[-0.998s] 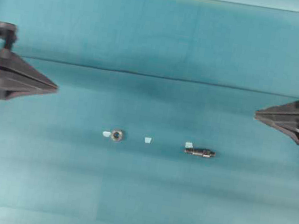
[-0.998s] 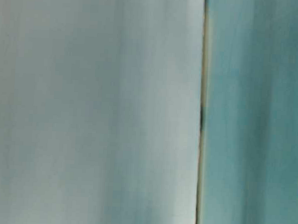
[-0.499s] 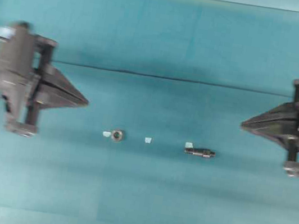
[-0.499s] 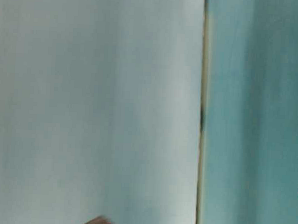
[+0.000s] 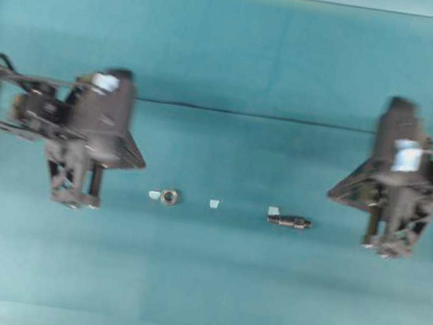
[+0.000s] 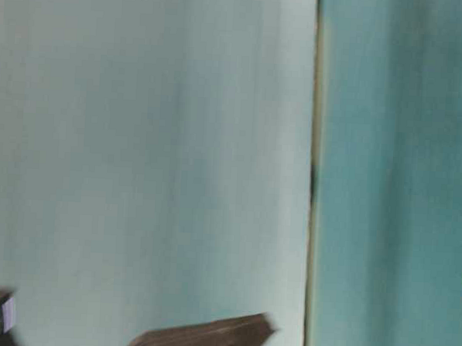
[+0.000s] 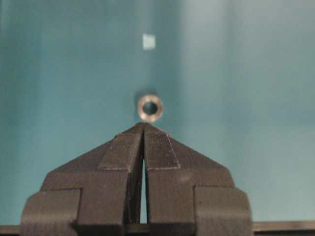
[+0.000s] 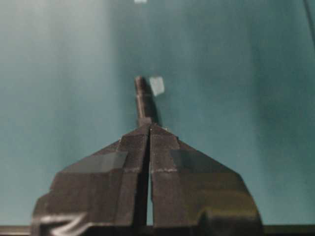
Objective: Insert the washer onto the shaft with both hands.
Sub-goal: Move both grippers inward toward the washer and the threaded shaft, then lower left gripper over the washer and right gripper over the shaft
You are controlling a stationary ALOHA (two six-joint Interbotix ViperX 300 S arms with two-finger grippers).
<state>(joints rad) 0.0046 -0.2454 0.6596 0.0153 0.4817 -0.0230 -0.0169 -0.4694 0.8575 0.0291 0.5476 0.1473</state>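
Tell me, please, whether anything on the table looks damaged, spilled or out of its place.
Nothing looks damaged or spilled. The washer lies flat and the shaft lies on its side, well apart, both untouched. The only oddities are three small pale tape scraps stuck on the green table cover near them.

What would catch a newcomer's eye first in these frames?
Two black grippers, both shut, face each other across the teal table: the left gripper on the left, the right gripper on the right. Between them, in a row, lie the tiny washer and the dark shaft, with pale tape scraps alongside. Each wrist view shows closed fingertips aimed at its own part.
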